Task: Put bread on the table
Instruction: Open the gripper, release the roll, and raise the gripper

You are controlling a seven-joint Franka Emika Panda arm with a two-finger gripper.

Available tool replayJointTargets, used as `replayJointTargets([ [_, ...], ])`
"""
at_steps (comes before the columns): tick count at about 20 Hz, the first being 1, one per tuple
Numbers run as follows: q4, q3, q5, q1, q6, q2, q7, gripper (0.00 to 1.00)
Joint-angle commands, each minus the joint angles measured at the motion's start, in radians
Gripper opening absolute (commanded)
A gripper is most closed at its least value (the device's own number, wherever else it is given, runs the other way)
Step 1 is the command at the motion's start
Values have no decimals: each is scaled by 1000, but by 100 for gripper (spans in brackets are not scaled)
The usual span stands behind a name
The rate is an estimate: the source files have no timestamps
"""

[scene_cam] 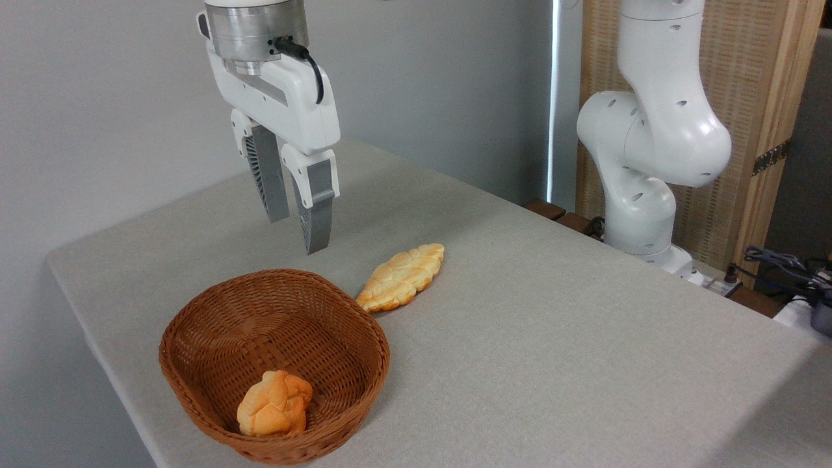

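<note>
The bread (pixel 402 277), a long pale golden leaf-shaped loaf with ridged segments, lies flat on the table (pixel 552 338) just beyond the basket's far right rim. My gripper (pixel 298 234) hangs in the air above the basket's far edge, to the left of the bread and well clear of it. Its two grey fingers (pixel 316 221) point down with a wide gap between them and nothing held.
A brown wicker basket (pixel 195 383) sits near the table's front left corner with a small round orange knotted bun (pixel 275 403) inside. The arm's white base (pixel 643 162) stands at the back right. Cables (pixel 780 266) lie off the table's right edge.
</note>
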Motion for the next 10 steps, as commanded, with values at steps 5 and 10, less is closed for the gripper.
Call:
replayJointTargets([
  [5, 28, 29, 26, -7, -17, 9, -20, 100],
  [10, 28, 37, 26, -7, -62, 7, -12, 100],
])
